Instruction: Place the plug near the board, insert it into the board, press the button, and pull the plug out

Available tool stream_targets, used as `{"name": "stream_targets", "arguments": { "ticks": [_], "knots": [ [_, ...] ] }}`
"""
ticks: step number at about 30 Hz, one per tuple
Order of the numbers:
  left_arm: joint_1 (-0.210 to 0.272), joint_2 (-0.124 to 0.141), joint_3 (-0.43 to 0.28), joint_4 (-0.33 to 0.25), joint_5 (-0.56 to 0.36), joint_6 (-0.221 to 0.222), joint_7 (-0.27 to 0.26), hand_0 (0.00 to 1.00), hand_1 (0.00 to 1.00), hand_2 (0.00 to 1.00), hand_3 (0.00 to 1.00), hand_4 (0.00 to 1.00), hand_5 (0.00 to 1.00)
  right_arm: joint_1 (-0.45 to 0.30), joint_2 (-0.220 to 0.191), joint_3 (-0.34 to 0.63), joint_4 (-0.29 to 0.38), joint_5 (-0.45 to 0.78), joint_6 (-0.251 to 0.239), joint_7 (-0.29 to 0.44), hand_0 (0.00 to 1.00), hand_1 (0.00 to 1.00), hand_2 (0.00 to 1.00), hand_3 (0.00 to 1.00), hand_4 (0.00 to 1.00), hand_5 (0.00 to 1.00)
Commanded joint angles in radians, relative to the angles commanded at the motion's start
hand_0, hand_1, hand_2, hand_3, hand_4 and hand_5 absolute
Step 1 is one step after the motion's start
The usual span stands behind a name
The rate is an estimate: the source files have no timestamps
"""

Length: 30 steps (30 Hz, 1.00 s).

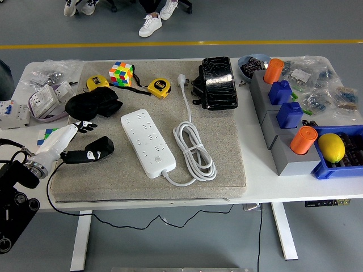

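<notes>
Left hand (68, 140), white shell with black fingertips, sits at the left edge of the grey felt mat (227, 170), palm down, fingers (86, 126) loosely spread. Its thumb reaches the black plug adapter (99, 148), touching or just short of it, can't tell which; no closed grasp visible. Black arm comes in from the lower left corner. Right hand not visible.

Plug adapter lies flat on the mat, just left of the white power strip (148, 142), not touching it; its thin black cord (52, 184) loops off the mat's left side and runs under the table edge. Power strip lies diagonally mid-mat, sockets up, nothing plugged in. Its own white cable is coiled (194, 148) beside it on the right, white plug end (182, 79) near the mat's far edge.

Also on the mat: black cloth bundle (92, 105), rubik's cube (121, 73), two yellow tape measures (159, 88), black pouch (216, 82). White table (261, 187) right side: grey blocks (283, 144) holding orange cylinders (303, 139) and blue pieces (289, 115), blue bin (324, 170) with a lemon (332, 147). Far left: white switch parts (42, 102), plastic bags. Feet in white sneakers (151, 25) on the floor beyond the table.
</notes>
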Motion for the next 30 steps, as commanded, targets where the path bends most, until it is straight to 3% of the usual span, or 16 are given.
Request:
{"name": "stream_targets", "arguments": {
  "ticks": [8,9,14,15,20,21,26,27,30],
  "knots": [
    [-0.011,-0.005,0.018,0.024,0.026,-0.002,0.015,0.775,0.732,0.738,0.776,0.998,0.471,-0.001,-0.001,0.005,0.002,-0.003,-0.002,0.0,0.547,0.63,0.578,0.517,0.871,0.407],
    [-0.012,-0.005,0.021,0.026,0.027,-0.003,0.016,0.733,0.682,0.683,0.735,0.998,0.441,-0.001,-0.001,0.005,0.002,-0.003,-0.002,0.0,0.547,0.63,0.578,0.517,0.871,0.407],
    [-0.019,-0.009,0.03,0.035,0.031,0.0,0.019,0.733,0.682,0.683,0.735,0.998,0.441,-0.001,-0.001,0.004,0.002,-0.003,-0.002,0.001,0.547,0.63,0.578,0.517,0.871,0.407],
    [-0.021,-0.01,0.032,0.038,0.033,0.002,0.02,0.636,0.623,0.619,0.681,0.998,0.361,-0.001,-0.001,0.004,0.003,-0.003,-0.002,0.0,0.547,0.63,0.579,0.516,0.871,0.406],
    [-0.029,-0.013,0.034,0.048,0.034,0.012,0.022,0.636,0.623,0.619,0.681,0.998,0.361,-0.002,-0.002,0.004,0.003,-0.004,-0.003,0.001,0.547,0.63,0.579,0.516,0.871,0.406],
    [-0.033,-0.014,0.034,0.052,0.035,0.014,0.024,0.496,0.532,0.525,0.573,0.938,0.26,-0.002,-0.002,0.004,0.003,-0.004,-0.003,0.001,0.547,0.63,0.578,0.516,0.871,0.406],
    [-0.044,-0.012,0.042,0.068,0.032,0.024,0.023,0.496,0.532,0.525,0.573,0.938,0.26,-0.002,-0.002,0.004,0.002,-0.003,-0.003,0.001,0.547,0.63,0.578,0.516,0.871,0.406],
    [-0.045,-0.012,0.042,0.07,0.033,0.027,0.022,0.45,0.472,0.499,0.553,0.899,0.232,-0.002,-0.002,0.004,0.002,-0.003,-0.003,0.001,0.547,0.628,0.577,0.516,0.87,0.407],
    [-0.046,-0.01,0.044,0.075,0.023,0.034,0.011,0.45,0.472,0.499,0.553,0.899,0.232,-0.002,-0.003,0.003,0.003,-0.003,-0.004,0.002,0.547,0.628,0.577,0.516,0.87,0.407]
  ]
}}
